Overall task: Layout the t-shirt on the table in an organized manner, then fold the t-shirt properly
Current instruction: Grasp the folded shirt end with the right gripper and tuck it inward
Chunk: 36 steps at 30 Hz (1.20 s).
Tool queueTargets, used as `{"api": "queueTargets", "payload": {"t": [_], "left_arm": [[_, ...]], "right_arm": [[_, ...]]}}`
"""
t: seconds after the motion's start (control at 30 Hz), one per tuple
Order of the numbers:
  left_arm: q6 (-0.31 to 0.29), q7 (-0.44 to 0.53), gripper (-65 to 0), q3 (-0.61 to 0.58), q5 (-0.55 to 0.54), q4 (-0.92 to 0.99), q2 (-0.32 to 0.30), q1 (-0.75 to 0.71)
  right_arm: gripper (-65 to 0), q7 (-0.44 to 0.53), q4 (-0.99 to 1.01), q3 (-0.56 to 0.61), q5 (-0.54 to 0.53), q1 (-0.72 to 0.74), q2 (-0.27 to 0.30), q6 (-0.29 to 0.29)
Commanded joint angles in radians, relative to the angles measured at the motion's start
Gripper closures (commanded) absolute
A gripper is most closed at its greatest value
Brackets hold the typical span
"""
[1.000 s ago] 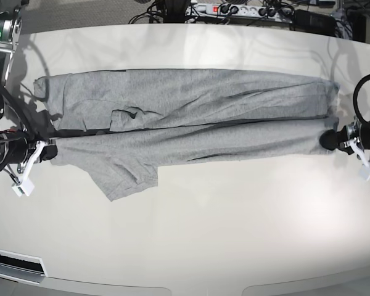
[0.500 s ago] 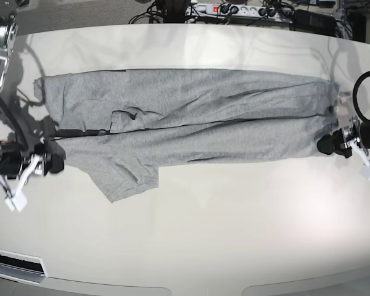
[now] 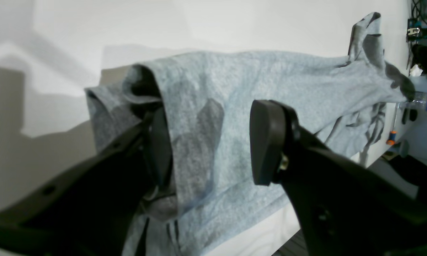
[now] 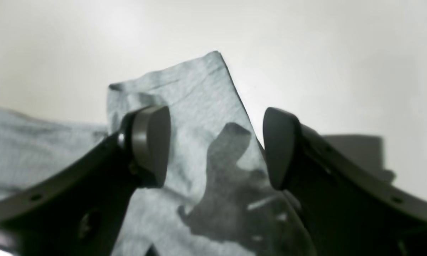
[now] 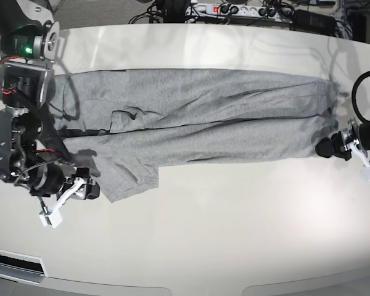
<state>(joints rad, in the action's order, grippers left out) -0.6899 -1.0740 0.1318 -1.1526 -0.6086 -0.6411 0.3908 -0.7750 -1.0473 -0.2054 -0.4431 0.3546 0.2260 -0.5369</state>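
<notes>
The grey t-shirt (image 5: 203, 117) lies stretched in a long band across the table (image 5: 234, 228), plain side up, with one sleeve (image 5: 126, 179) sticking out toward the front. At the band's right end my left gripper (image 5: 327, 148) is open. In the left wrist view its fingers (image 3: 266, 142) straddle the t-shirt's (image 3: 270, 78) end, and loose cloth drapes against the other finger. My right gripper (image 5: 91, 190) stands open just left of the sleeve. In the right wrist view that gripper (image 4: 217, 145) hovers over a pointed corner of the t-shirt (image 4: 199, 92).
A power strip and tangled cables (image 5: 234, 9) run along the table's far edge. The right arm's body with a green light (image 5: 24, 49) leans over the shirt's left end. A white framed part (image 5: 15, 264) sits at the front left corner.
Both grippers have opened and let go of the t-shirt's ends. The right arm has swung from the left end toward the front, beside the sleeve. The left gripper barely moved.
</notes>
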Motion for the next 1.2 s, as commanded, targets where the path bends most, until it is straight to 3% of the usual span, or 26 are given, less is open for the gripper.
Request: {"api": "queueTargets", "payload": {"t": [0.0, 0.1, 0.23, 0.43, 0.7, 0.93, 1.07, 1.17], "left_arm": [[-0.008, 0.004, -34.3, 0.006, -0.02, -0.013, -0.024, 0.022], [-0.008, 0.004, -34.3, 0.006, -0.02, -0.013, -0.024, 0.021], [-0.008, 0.004, -34.3, 0.006, -0.02, -0.013, -0.024, 0.022], [-0.008, 0.004, -34.3, 0.006, -0.02, -0.013, -0.024, 0.021], [-0.008, 0.004, -34.3, 0.006, -0.038, -0.013, -0.024, 0.022], [-0.008, 0.005, -34.3, 0.006, -0.039, -0.013, -0.023, 0.022], [-0.008, 0.004, -34.3, 0.006, -0.039, -0.013, -0.024, 0.022], [-0.008, 0.004, -34.3, 0.006, -0.038, -0.013, -0.024, 0.021]], "right_arm": [[-42.0, 0.043, 0.014, -0.004, 0.01, 0.027, -0.002, 0.009], [-42.0, 0.154, 0.127, -0.004, 0.068, 0.027, -0.025, 0.041], [-42.0, 0.241, 0.23, -0.004, 0.071, 0.027, -0.033, 0.021], [-42.0, 0.261, 0.239, -0.004, 0.082, 0.027, -0.036, 0.002], [-42.0, 0.351, 0.239, -0.004, 0.142, 0.028, -0.04, 0.071], [-41.4, 0.35, 0.239, -0.004, 0.159, 0.027, -0.074, 0.122], [-25.7, 0.35, 0.239, -0.004, 0.16, 0.035, -0.089, 0.064], [-6.8, 0.353, 0.239, -0.004, 0.161, 0.052, -0.09, 0.004]]}}
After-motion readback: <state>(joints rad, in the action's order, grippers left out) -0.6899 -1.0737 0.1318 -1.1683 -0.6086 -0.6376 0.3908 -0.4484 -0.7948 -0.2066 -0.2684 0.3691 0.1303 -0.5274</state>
